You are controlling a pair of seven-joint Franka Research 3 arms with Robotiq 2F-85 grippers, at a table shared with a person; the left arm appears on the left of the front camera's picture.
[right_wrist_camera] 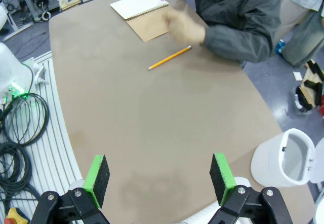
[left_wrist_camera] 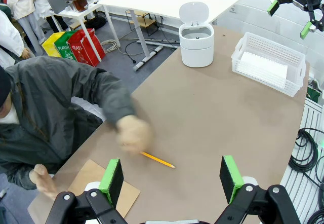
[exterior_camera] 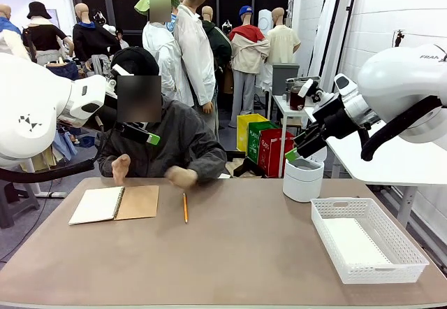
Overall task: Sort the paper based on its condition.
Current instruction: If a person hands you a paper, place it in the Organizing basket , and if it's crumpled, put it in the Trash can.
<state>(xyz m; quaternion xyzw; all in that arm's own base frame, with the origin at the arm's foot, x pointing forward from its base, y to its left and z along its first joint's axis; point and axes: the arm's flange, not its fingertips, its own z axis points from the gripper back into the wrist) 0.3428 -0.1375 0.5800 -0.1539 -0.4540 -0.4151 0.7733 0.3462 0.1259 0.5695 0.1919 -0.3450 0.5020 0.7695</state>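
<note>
You have the brown table (exterior_camera: 237, 253) under both arms, with a person in a grey jacket (exterior_camera: 164, 145) seated at its far edge. Your left gripper (left_wrist_camera: 172, 176) hangs above the table with its jaws spread wide and nothing between them; just beyond its green pads (left_wrist_camera: 112, 176) lies the yellow pencil (left_wrist_camera: 158, 159), and the person's blurred hand (left_wrist_camera: 134, 133) is right behind that. Off the left pad's side sits the brown cover of the open spiral notebook (exterior_camera: 115, 204). Far ahead of those jaws stand the white lidded bin (left_wrist_camera: 196, 36) and the white basket (left_wrist_camera: 268, 64), where a plain white paper (left_wrist_camera: 263, 68) lies flat inside. Your right gripper (right_wrist_camera: 159, 176) is also spread wide and empty, held high over bare tabletop, with the bin to the outside of one pad and the pencil well ahead.
</note>
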